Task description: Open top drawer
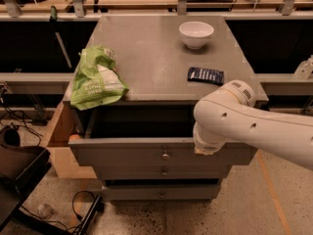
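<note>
The top drawer (122,153) stands open; the gripper (203,150) sits at its front rim, behind the arm, jaws' state untellable.

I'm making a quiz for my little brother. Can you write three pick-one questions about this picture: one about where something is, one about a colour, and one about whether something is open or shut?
1. Where is the white bowl?
A. on the floor
B. on the cabinet top, near its back edge
C. inside a drawer

2. What colour is the crumpled bag?
A. green
B. red
C. purple

3. How is the top drawer, where the gripper sits at the right part of its front?
A. shut
B. lying on the floor
C. pulled open

Answers:
1 B, the bowl stands on the grey top.
2 A, the bag is bright green.
3 C, the drawer's dark inside shows behind its front.
</note>
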{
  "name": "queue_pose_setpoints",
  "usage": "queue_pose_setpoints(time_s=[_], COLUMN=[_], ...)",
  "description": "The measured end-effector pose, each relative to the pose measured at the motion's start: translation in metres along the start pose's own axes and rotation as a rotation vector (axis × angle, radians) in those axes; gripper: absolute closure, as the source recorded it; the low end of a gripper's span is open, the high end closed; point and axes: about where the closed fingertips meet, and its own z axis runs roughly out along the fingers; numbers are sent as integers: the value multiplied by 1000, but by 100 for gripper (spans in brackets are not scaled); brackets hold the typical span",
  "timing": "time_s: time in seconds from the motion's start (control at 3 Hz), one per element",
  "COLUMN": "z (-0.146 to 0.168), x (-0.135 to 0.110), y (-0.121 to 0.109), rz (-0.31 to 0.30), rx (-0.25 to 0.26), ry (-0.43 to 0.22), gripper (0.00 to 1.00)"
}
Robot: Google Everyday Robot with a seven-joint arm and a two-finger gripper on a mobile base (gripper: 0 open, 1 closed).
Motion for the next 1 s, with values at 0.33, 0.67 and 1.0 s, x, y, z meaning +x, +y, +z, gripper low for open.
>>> queue_pose_setpoints(time_s=[0.33,0.67,1.0], z=[-7,-14,-36], x=[0,0,11], y=[-2,-4,15], rz=[0,0,49], rx=[0,0,-1], ry=[0,0,63], gripper=[99,100,100])
